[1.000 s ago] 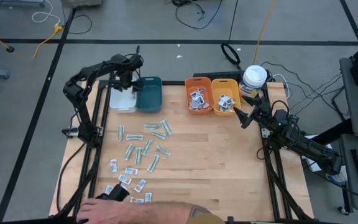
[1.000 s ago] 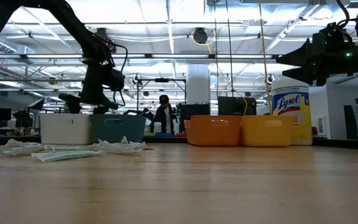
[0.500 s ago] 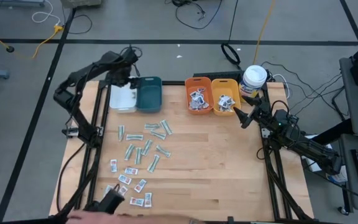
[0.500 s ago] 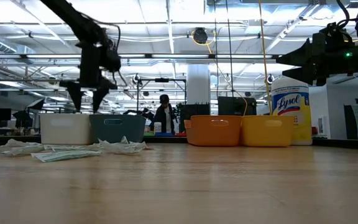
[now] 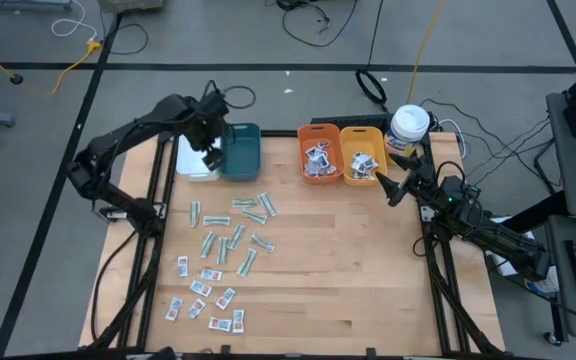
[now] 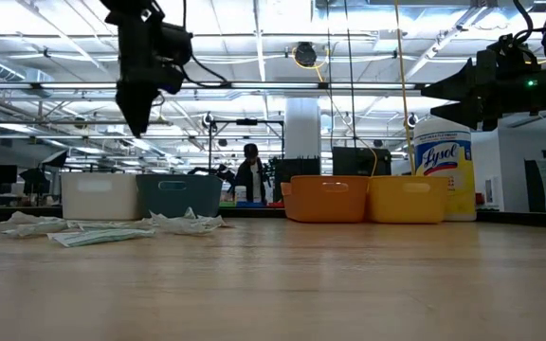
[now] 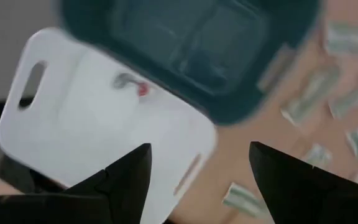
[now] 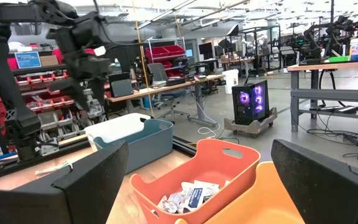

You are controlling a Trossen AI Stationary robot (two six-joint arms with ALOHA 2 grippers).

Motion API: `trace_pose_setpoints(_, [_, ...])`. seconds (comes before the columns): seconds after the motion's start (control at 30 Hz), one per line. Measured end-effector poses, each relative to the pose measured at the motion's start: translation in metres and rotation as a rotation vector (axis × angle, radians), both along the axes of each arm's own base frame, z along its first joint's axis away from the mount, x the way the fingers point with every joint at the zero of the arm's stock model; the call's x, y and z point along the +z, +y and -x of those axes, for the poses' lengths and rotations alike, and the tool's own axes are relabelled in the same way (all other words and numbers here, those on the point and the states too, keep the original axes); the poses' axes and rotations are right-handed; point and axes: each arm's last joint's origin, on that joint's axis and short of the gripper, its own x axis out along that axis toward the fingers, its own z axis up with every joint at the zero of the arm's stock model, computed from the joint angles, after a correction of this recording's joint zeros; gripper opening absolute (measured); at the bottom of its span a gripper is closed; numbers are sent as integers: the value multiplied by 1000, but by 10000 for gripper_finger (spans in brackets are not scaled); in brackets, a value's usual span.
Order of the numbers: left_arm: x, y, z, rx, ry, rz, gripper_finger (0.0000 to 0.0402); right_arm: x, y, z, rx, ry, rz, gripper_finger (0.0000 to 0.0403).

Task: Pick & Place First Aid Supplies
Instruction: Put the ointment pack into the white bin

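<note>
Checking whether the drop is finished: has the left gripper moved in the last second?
Yes. In the low view the left gripper has risen well above the white bin; it is open and empty.

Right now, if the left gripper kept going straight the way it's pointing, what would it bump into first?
Probably the white bin. The left gripper hangs open above the white and teal bins, pointing down. Its wrist view centres near the white bin's edge, so depth is a guess.

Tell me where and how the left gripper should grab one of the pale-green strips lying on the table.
Take a pale-green strip at the cluster's edge, across its narrow width near the middle, coming straight down. It lies flat on the table, with bare wood beside it for the fingers. The left gripper, open, hangs above the white bin.
</note>
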Motion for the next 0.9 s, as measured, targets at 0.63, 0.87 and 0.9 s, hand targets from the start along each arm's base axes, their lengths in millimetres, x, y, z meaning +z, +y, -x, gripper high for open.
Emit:
trace_pose_setpoints(0.63, [-3,-127,-54,96,73,103,255,0,0,0,0,0,0,392])
trace_pose_setpoints(0.87, [-3,-178,-60,198,62,132,244,0,0,0,0,0,0,392])
trace_pose_setpoints(0.9, [-3,-186,-59,203,63,139,242,0,0,0,0,0,0,392])
